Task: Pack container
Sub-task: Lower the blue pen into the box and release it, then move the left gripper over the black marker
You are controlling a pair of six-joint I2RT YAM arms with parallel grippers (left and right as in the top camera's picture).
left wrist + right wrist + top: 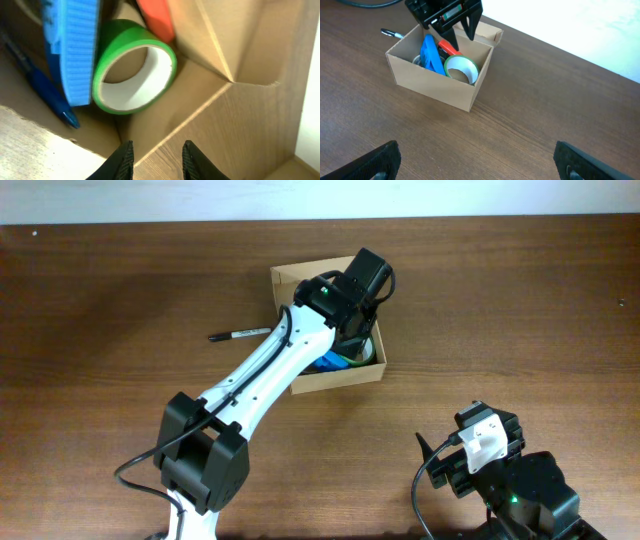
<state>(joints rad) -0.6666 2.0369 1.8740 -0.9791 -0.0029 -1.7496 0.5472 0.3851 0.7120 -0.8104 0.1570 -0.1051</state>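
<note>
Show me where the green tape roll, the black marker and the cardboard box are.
green tape roll (pixel 131 34), left wrist view, on its green outer band.
black marker (pixel 240 334), overhead view, middle of its barrel.
cardboard box (pixel 432 82), right wrist view, on its near side wall.

Pretty plain setup: a dark brown wood-grain tabletop (pixel 520 300) with a soft sheen, evenly lit with no hard shadows. Past its far edge the overhead view shows a thin pale strip (pixel 300 200); can't tell if it's wall or floor. In the right wrist view that same background blows out nearly white.
</note>
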